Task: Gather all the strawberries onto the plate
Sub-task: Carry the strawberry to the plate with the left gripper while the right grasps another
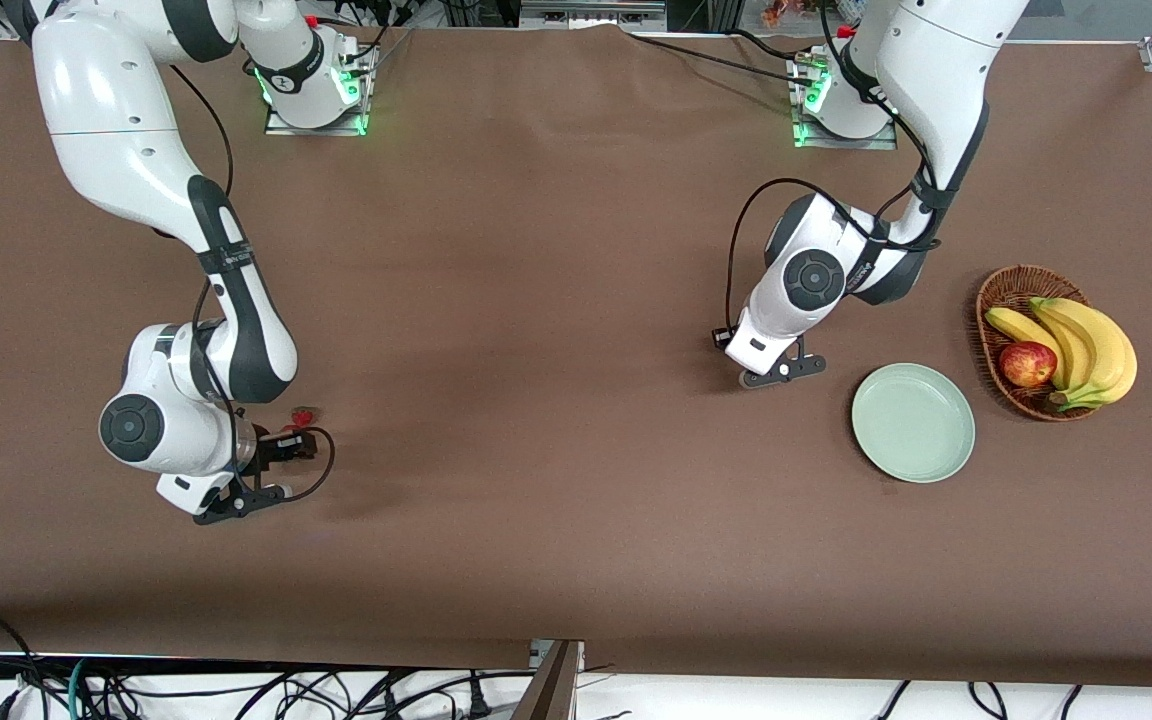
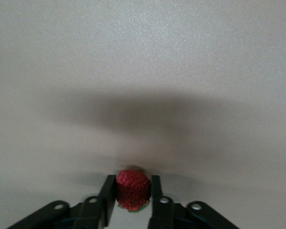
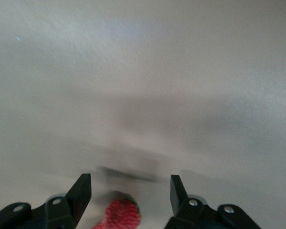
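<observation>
Cables [image 1: 236,690] run along the bottom edge of the front frame, nearest us, and play no part in the task.

We see the held berry [image 2: 132,190] pinched in the left gripper [image 2: 133,183]. The two fingers are narrowed onto its red sides, and a scrap of green shows at its lower edge in the left wrist frame. We cannot tell from this which way its long axis runs. This gripper hangs over bare table [image 1: 536,300] at mid-height in the front frame.

The plate [image 1: 913,422] has nothing on it. It lies just beside the left gripper, toward the left arm's end and a little lower in the frame. We judge the coming move to be a short carry in that direction and then a release. The left arm is by far the nearer one to the plate.

A loose berry [image 3: 121,214] sits at the bottom edge of the right wrist frame. The right gripper [image 3: 130,188] hovers over it with its fingers spread wide and nothing between them. The berry lies in line with the gap but back toward the wrist. In the front frame it is low, at the right arm's end and well apart from the plate. We find no third berry in any frame.

A basket [image 1: 996,300] just beside the plate holds bananas [image 1: 1086,345] and an apple [image 1: 1027,363].

We can read no brand, label or writing anywhere.
</observation>
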You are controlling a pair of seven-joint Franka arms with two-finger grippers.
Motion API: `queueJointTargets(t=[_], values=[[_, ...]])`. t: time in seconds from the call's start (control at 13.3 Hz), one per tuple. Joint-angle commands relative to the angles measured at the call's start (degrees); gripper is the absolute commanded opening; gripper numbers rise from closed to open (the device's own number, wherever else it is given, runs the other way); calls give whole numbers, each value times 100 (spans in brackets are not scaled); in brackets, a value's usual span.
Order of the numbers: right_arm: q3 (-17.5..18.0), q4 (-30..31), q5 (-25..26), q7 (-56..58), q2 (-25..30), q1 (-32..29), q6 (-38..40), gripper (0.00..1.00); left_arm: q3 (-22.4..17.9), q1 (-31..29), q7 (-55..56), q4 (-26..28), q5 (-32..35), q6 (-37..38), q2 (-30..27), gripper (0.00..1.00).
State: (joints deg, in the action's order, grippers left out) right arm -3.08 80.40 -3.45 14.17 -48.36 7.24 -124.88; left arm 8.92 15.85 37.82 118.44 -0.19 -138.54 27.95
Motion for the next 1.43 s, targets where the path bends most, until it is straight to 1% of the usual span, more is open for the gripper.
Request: queueJointTargets(t=[0.0,0.08,0.15,0.3,0.38,0.45,0.53,0.6,0.68,0.75,0.83,1.13,1.28,1.35], values=[[80,292,11,279,125,-214,-19,75,-22,32,59,-92,116,-24,35,14],[80,397,-7,323,160,-249,-11,75,-39,23,41,-162,116,54,-26,13],[88,494,-24,332,195,-293,-10,75,-74,6,15,-424,116,447,-52,13],[88,573,-42,332,222,-311,-2,72,-197,-38,-562,-1310,133,1929,78,14],[97,582,-60,324,239,-302,68,72,-284,-91,-852,-1697,238,2493,192,14],[97,582,-86,306,257,-311,138,71,-320,-117,-1186,-1953,552,2899,246,14],[106,600,-86,262,265,-302,200,71,-346,-126,-1589,-2026,1025,3077,272,14],[123,600,-95,236,300,-302,314,70,-373,-196,-2002,-2026,1517,3105,264,15],[132,600,-121,201,309,-302,393,69,-373,-336,-2433,-2026,1801,3096,272,15],[124,609,-243,200,344,-302,507,69,-373,-485,-2933,-2070,1856,3061,290,15],[123,609,-323,209,345,-302,586,69,-373,-582,-3460,-2270,1856,3052,394,15],[89,828,-332,288,502,-311,587,69,-373,-1135,-5807,-3035,1847,3044,1000,18],[-34,820,-323,515,512,-319,587,69,-373,-1286,-7133,-3579,1777,3035,1457,23],[-52,820,-323,630,512,-328,587,69,-373,-1286,-7331,-3695,1760,3035,1546,37]])
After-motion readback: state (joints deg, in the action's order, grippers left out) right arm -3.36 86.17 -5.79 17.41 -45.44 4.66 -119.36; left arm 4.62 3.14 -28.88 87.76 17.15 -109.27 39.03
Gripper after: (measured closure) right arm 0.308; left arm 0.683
